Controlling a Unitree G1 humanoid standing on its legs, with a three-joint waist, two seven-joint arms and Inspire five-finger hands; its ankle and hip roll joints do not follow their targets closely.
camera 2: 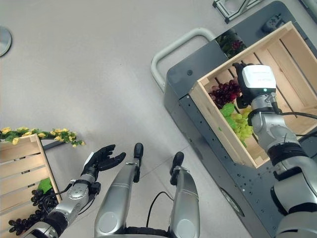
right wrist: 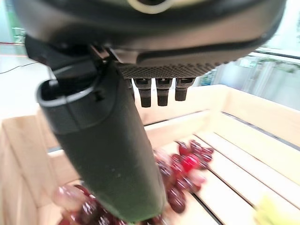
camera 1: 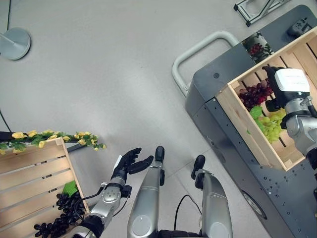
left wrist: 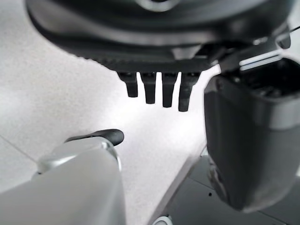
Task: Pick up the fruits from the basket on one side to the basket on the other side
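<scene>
Red grapes (camera 2: pixel 225 92) lie beside green grapes (camera 2: pixel 241 125) in the wooden crate (camera 2: pixel 218 126) on the grey cart (camera 2: pixel 195 67), right hand (camera 2: pixel 255 79) poised just above them with fingers straight, left hand (camera 2: pixel 101 159) relaxed and empty over the floor near the other crate (camera 2: pixel 22 168) holding dark grapes (camera 2: pixel 29 208)

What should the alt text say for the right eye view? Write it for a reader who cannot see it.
The robot's right hand reaches open into a wooden crate on a grey cart, above red grapes and green grapes. Its left hand hovers open over the floor beside a second wooden crate holding dark grapes and trimmed with yellow flowers.
</scene>
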